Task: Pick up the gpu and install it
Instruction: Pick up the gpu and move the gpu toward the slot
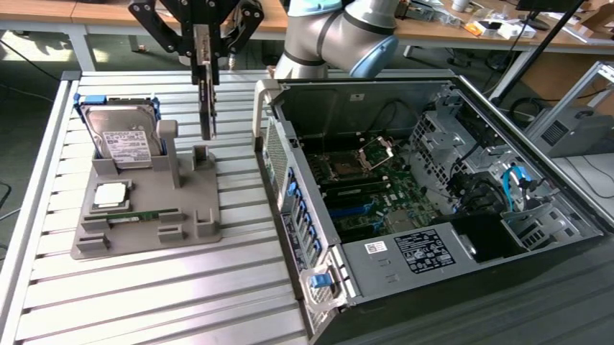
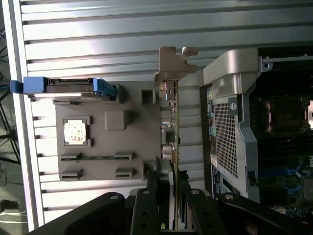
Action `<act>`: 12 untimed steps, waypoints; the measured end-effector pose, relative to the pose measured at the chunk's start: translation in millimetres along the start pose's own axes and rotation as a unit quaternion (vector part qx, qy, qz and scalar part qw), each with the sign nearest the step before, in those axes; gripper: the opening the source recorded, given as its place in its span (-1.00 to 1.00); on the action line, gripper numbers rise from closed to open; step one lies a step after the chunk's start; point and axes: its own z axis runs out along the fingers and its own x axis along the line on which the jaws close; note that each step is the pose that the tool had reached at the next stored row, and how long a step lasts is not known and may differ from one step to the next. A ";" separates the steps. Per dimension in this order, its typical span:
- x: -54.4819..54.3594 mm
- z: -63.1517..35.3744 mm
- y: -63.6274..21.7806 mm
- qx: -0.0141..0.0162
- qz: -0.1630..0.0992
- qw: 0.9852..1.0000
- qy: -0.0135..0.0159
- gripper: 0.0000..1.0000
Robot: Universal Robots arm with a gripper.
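The gpu [image 1: 207,93] is a thin dark card hanging on edge, lifted clear above the grey holder [image 1: 197,198] on the slatted table. My gripper [image 1: 205,54] is shut on its upper part. In the wrist view the gpu [image 2: 172,122] runs edge-on away from my gripper [image 2: 168,176], ending in its metal bracket [image 2: 173,61]. It hangs over the gap between the grey holder [image 2: 139,127] and the open computer case [image 2: 234,127]. The motherboard [image 1: 369,190] lies exposed inside the case at the exterior view's right.
On the holder a silver hard drive [image 1: 125,140] with blue clips stands upright, with a CPU [image 1: 108,194] lying flat and a green memory stick [image 1: 144,214] standing on edge in front of it. The case's raised side wall [image 1: 287,180] stands close beside the card. Desks with clutter line the back.
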 end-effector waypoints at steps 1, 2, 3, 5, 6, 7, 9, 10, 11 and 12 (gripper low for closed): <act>-0.7 0.1 0.0 0.000 0.000 1.000 0.000 -0.47; -1.2 0.0 0.1 0.000 0.000 1.000 0.000 -0.47; -2.1 0.1 0.2 0.000 0.000 1.000 0.000 -0.47; -4.1 0.1 0.3 0.000 0.000 1.000 0.000 -0.47; -4.9 0.1 0.3 0.000 0.000 1.000 0.000 -0.47; -5.4 0.2 0.4 0.000 0.000 1.000 0.000 -0.47; -6.7 0.2 0.5 0.000 0.000 1.000 0.000 -0.47; -7.3 0.2 0.5 0.000 0.000 1.000 0.000 -0.47; -8.1 0.3 0.6 0.000 0.000 1.000 0.000 -0.47; -8.6 0.2 0.6 0.000 0.000 1.000 0.000 -0.47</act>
